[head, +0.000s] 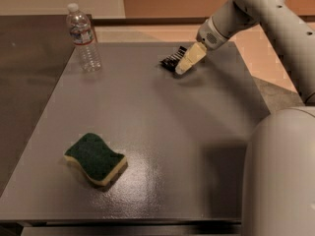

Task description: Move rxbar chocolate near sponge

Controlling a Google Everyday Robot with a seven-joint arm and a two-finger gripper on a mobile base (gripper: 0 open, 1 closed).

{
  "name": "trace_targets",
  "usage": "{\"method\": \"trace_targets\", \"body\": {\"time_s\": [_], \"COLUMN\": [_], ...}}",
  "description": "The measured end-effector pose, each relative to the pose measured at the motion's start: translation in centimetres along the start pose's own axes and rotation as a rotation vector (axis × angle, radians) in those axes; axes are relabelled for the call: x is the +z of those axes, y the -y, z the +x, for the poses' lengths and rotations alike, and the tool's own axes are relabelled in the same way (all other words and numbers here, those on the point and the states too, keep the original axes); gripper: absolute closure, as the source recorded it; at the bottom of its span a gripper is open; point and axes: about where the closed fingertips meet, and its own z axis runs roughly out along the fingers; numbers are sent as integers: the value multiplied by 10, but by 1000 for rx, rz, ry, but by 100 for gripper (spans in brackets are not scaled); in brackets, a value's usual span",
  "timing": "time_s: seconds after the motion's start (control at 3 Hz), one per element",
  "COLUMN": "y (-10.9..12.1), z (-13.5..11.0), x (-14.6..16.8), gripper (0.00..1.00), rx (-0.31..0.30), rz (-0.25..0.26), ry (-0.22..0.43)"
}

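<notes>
The rxbar chocolate (171, 61), a small black-wrapped bar, lies at the far middle-right of the grey table (162, 127). My gripper (181, 69) reaches down from the upper right; its pale tip sits right at the bar's near-right end and hides part of it. Whether it touches the bar I cannot tell. The sponge (95, 159), dark green on top with a pale yellow base, lies at the near left of the table, far from the bar and the gripper.
A clear plastic water bottle (82, 38) stands upright at the table's far left corner. A large pale part of the robot's arm (280, 176) fills the lower right. The table's front edge runs along the bottom of the view.
</notes>
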Motion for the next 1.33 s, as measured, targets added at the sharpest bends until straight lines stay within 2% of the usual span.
{"method": "trace_targets", "body": {"time_s": [0.33, 1.0, 1.33], "y": [-1, 1, 2], "z": [-8, -2, 0], "x": [15, 24, 29], "gripper": [0, 0, 17], "rx": [31, 44, 49], "rz": [-19, -14, -18], "ry": [26, 16, 13]}}
